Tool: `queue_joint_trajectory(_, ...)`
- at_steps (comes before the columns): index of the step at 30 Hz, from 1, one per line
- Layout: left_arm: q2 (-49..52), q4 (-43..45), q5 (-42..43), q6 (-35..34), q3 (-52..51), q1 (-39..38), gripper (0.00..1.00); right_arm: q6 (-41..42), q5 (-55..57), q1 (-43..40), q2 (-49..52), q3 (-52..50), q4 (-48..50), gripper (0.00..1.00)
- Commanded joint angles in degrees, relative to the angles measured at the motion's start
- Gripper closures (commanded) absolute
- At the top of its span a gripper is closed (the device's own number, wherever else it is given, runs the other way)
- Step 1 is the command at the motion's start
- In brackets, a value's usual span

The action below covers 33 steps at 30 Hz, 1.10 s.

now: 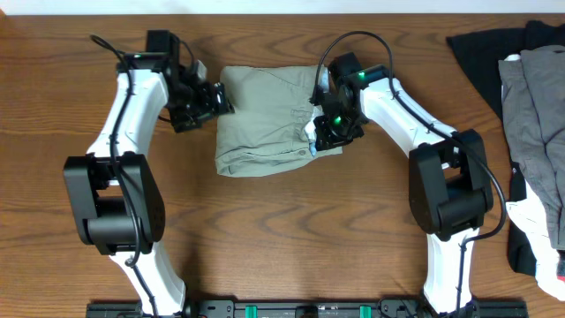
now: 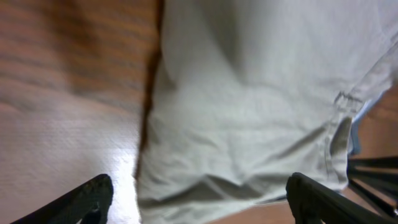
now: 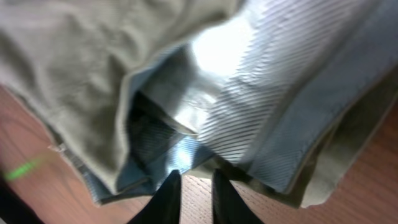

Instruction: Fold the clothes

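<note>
The clothes (image 1: 265, 115), pale khaki-green shorts, lie folded into a rough rectangle on the wooden table between my two arms. My left gripper (image 1: 212, 99) hovers at the bundle's left edge. In the left wrist view the left gripper (image 2: 202, 194) is wide open, with one finger over bare wood and the other over the cloth (image 2: 249, 112) near its edge. My right gripper (image 1: 320, 137) sits at the bundle's right edge. In the right wrist view the right gripper (image 3: 194, 182) shows a narrow gap with only wood between its fingers. Just ahead of it are the khaki cloth (image 3: 74, 62) and its lighter striped lining (image 3: 267, 74).
A black garment (image 1: 481, 53) and a darker grey garment (image 1: 538, 97) lie piled at the table's right edge, with some white cloth (image 1: 534, 221) below them. Bare brown table (image 1: 282, 230) stretches in front of the shorts.
</note>
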Motion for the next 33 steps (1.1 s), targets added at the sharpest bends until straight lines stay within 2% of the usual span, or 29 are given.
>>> queue_joint_trajectory(1, 1.8, -0.3, 0.6, 0.6, 0.6, 0.0, 0.08, -5.4, -0.5, -0.4, -5.8, 0.2, 0.8, 0.8)
queue_joint_trajectory(5, 2.6, -3.0, 5.2, 0.6, 0.5, 0.0, 0.12, -5.3, 1.8, -1.4, -9.8, 0.2, 1.6, 0.76)
queue_joint_trajectory(11, 2.6, -2.2, -2.1, 0.6, 0.4, 0.0, 0.15, -4.4, 1.7, -3.1, -11.5, 0.1, 3.9, 0.78)
queue_joint_trajectory(16, 3.3, -1.7, -3.4, 0.6, -1.0, 0.0, 0.14, -3.3, 1.7, -3.4, -11.1, 0.1, 5.9, 0.78)
queue_joint_trajectory(19, 4.5, 1.5, -3.5, 0.6, -2.8, 0.0, 0.14, -2.8, 1.7, -3.4, -11.1, 0.1, 6.7, 0.78)
queue_joint_trajectory(29, 10.4, 12.9, 16.0, 1.3, -3.6, -0.3, 0.16, -1.9, 1.7, -3.3, -11.1, 0.1, 6.7, 0.78)
queue_joint_trajectory(33, 10.5, 13.8, 16.5, 1.3, -3.6, -1.3, 0.29, -1.8, 1.7, -3.3, -11.1, 0.1, 6.6, 0.79)
